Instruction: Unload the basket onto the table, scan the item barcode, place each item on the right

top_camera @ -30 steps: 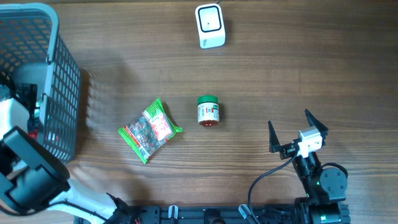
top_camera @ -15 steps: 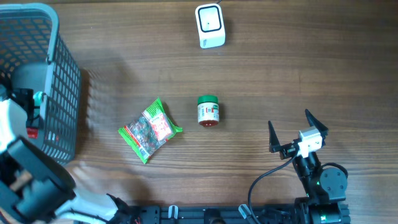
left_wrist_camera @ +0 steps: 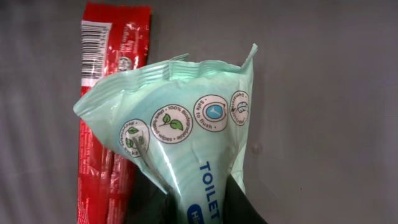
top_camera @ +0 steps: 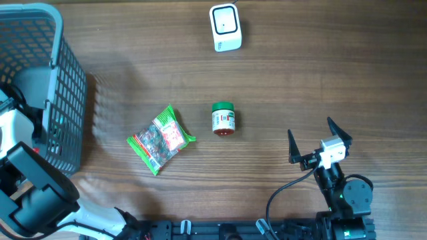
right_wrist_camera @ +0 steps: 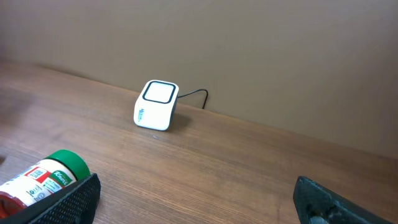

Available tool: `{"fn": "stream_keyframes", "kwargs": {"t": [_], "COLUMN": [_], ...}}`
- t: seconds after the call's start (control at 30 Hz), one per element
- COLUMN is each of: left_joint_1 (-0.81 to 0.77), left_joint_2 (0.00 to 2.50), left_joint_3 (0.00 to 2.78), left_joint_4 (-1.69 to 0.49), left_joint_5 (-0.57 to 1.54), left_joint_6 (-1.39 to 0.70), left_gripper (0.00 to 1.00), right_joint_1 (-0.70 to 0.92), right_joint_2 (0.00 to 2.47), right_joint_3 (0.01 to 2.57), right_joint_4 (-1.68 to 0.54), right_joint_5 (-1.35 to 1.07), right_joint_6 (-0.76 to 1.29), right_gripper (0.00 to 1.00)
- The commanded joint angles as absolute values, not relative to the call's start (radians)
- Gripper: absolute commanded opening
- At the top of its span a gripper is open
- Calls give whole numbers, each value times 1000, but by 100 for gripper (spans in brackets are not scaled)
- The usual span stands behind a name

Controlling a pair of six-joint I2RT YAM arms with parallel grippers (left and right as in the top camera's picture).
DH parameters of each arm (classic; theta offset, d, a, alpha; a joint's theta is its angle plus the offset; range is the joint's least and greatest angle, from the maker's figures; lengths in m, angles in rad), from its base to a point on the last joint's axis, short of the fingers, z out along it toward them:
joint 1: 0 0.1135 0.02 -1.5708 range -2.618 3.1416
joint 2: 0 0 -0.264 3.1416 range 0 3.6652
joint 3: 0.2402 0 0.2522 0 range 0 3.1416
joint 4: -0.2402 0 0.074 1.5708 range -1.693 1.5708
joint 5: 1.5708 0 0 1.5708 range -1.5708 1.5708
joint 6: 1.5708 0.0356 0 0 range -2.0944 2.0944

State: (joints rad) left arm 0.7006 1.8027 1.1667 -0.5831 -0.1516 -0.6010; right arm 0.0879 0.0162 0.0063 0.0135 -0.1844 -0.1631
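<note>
Only the left wrist view showed the left gripper (left_wrist_camera: 200,210) pinching the lower end of a mint-green wipes pack (left_wrist_camera: 186,137) printed "TOILET". A red sachet (left_wrist_camera: 106,124) lay just to its left. From overhead, the basket (top_camera: 63,80) hid all this. The right gripper (top_camera: 311,130) stood wide open and empty, with the white barcode scanner (right_wrist_camera: 156,106) well ahead of it.

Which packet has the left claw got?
The mint-green wipes pack, pinched at its lower end by the claw; the red packet lies loose beside it.
</note>
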Motion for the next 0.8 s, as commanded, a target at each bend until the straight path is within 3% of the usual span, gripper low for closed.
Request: {"fn": "stream_keyframes", "kwargs": {"t": [0.0, 0.13, 0.3, 0.4, 0.63, 0.77], "left_joint_1": [706, 706, 706, 706, 709, 728], "left_joint_2": [1816, 1816, 1809, 1808, 1829, 1848], "left_joint_3": [1151, 1151, 1285, 1344, 1318, 1258], "left_joint_4": [-589, -589, -714, -778, -815, -767], "left_joint_5": [-166, -165, -165, -181, -274, -251], "left_joint_6": [-579, -579, -546, -527, -524, -523], "left_gripper": [39, 58, 68, 82, 99, 100], "right_joint_1": [84, 84, 84, 84, 84, 84], "right_joint_2": [17, 17, 17, 17, 17, 17], "right_joint_3": [5, 5, 5, 5, 5, 5], "right_joint_4": [15, 15, 15, 15, 15, 15], "right_joint_5": [-204, -204, -204, -204, -204, -204], "right_joint_6": [-177, -177, -178, -177, -178, -177], "right_gripper": [100, 100, 100, 100, 100, 100]}}
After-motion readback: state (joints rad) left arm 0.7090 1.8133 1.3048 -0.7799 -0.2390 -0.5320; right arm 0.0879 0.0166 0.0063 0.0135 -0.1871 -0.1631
